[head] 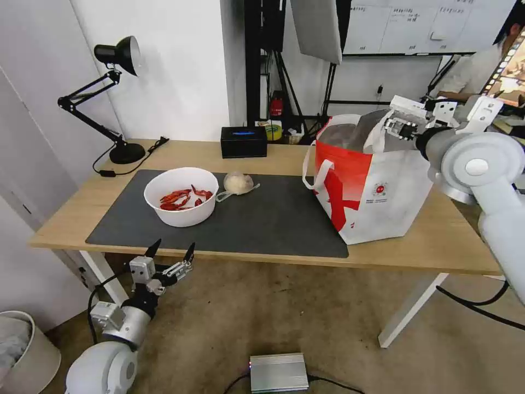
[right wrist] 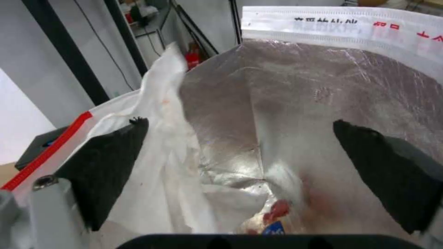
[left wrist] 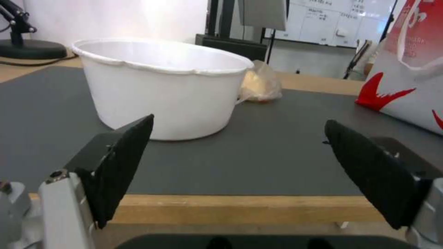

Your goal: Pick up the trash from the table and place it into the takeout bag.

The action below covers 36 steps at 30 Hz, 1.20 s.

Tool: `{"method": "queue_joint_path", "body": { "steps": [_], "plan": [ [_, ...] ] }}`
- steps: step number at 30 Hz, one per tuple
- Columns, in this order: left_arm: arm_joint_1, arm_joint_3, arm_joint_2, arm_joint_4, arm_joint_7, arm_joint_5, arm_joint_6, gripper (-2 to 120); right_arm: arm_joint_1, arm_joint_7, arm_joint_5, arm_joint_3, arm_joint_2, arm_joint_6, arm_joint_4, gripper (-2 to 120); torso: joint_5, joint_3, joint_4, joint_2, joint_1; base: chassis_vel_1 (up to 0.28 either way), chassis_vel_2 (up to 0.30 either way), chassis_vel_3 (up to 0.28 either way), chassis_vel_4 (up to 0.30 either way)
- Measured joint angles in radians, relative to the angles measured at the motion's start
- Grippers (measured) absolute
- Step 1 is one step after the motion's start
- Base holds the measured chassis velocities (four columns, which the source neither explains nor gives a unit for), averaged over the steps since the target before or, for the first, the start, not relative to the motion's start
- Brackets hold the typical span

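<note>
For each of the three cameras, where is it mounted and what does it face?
Head: high, looking down at the table; left pincer low, right pincer over the takeout bag.
Left wrist: at table edge, facing the white bowl; open left pincer.
Right wrist: above the bag's foil lining; open right pincer.
Shared: bowl and bag appear in the head and left wrist views.

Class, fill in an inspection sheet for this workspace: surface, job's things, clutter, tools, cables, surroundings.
Surface: light-wood table with dark grey mat.
Job's things: white bowl of red shells and small clear bag on mat; white-and-red foil-lined takeout bag holds scraps.
Clutter: black box, black desk lamp.
Tools: left tool open below table edge; right tool open over bag mouth.
Cables: lamp cord.
Surroundings: silver floor box.
</note>
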Motion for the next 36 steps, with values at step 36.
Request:
{"method": "queue_joint_path", "body": {
  "steps": [36],
  "plan": [
    [-0.008, 0.015, -0.008, 0.019, 0.002, 0.006, -0.002, 100, -0.022, -0.112, -0.322, -0.004, -0.016, -0.029, -0.006, 100, 0.0000, 0.000, 0.0001, 0.000, 0.000, 0.000, 0.000, 0.000, 0.000]
  ]
}}
